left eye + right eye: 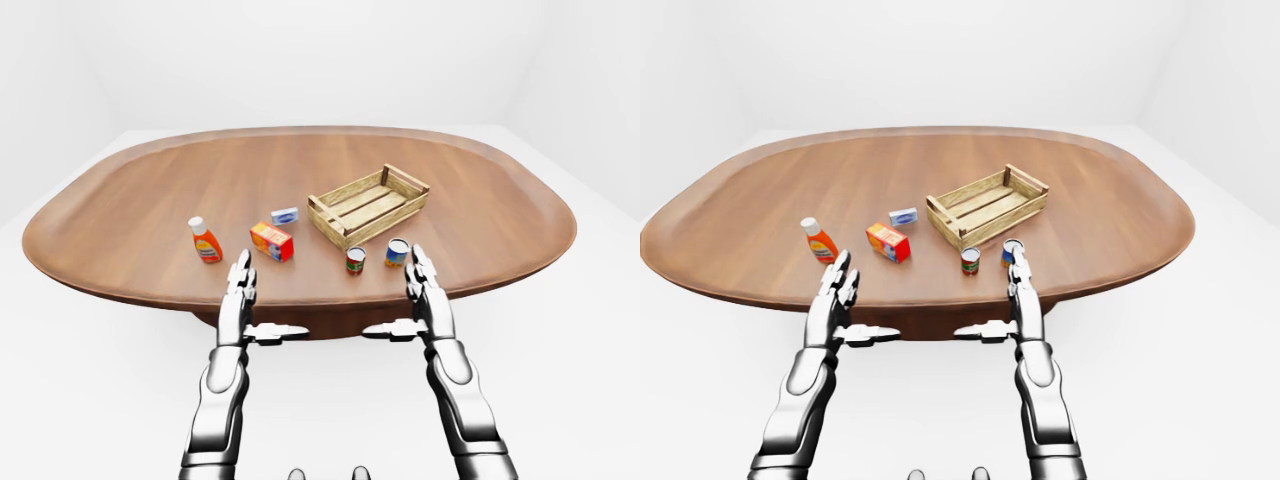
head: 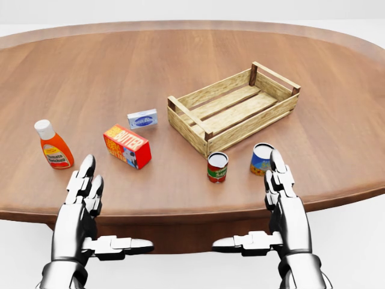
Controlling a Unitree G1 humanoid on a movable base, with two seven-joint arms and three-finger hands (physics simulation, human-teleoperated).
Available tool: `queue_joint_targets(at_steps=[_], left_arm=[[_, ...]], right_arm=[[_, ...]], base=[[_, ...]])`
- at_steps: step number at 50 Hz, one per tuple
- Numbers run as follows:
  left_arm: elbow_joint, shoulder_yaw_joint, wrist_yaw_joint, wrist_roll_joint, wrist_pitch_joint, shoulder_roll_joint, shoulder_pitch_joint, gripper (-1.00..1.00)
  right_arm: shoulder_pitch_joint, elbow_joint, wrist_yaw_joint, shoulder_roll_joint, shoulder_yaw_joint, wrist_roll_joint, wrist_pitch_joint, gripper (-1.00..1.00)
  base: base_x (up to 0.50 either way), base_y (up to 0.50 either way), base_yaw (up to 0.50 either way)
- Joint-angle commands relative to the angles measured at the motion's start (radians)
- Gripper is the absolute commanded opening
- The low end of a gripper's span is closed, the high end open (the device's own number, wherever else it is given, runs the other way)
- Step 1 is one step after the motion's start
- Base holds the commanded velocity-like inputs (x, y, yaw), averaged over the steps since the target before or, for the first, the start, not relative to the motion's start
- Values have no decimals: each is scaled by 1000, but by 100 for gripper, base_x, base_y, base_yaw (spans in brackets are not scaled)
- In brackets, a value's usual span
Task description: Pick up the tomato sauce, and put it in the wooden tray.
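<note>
Facing an oval wooden table (image 2: 180, 66); both hands sit at its near edge, empty. Left hand (image 2: 84, 198) is wide open, fingers straight and pointing up the head view, thumb stuck out sideways toward the middle. Right hand (image 2: 283, 198) mirrors it, also wide open, thumb pointing left.

Sauce can (image 2: 217, 167), red label with a green band, stands upright on the table just below the tray's (image 2: 231, 114) near-left corner, not touching it. Tray is slatted wood, sitting at an angle, right of centre.

A 2nd can (image 2: 261, 158), blue and yellow, stands just right of the sauce can, with the right fingertips (image 2: 277, 158) overlapping its right side in head view; contact can't be told.

Left of the tray: small blue-white box (image 2: 142, 118), red-orange box (image 2: 127, 146) below it, orange bottle (image 2: 53, 146) with white cap furthest left, near the left hand.
</note>
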Motion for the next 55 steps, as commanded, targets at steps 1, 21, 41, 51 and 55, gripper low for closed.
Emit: queue_joint_targets(at_steps=[1, 21, 41, 51, 55], left_arm=[[16, 33, -35, -29, 1, 16, -5, 95], [-80, 43, -37, -38, 38, 19, 34, 95], [-741, 569, -164, -388, 87, -53, 246, 95], [-763, 555, -175, -374, 87, -65, 252, 95], [-765, 557, -176, -375, 87, -66, 252, 95]], right_arm=[[-2, 4, 27, -16, -25, -3, -1, 100], [52, -158, 44, -11, -16, -15, 68, 100], [213, -835, 61, 53, -275, 116, 88, 100], [231, -832, 80, 55, -253, 94, 88, 100], [227, -823, 79, 55, -248, 89, 88, 100]], base=[[0, 0, 0], [0, 0, 0], [0, 0, 0], [12, 0, 0], [50, 0, 0]])
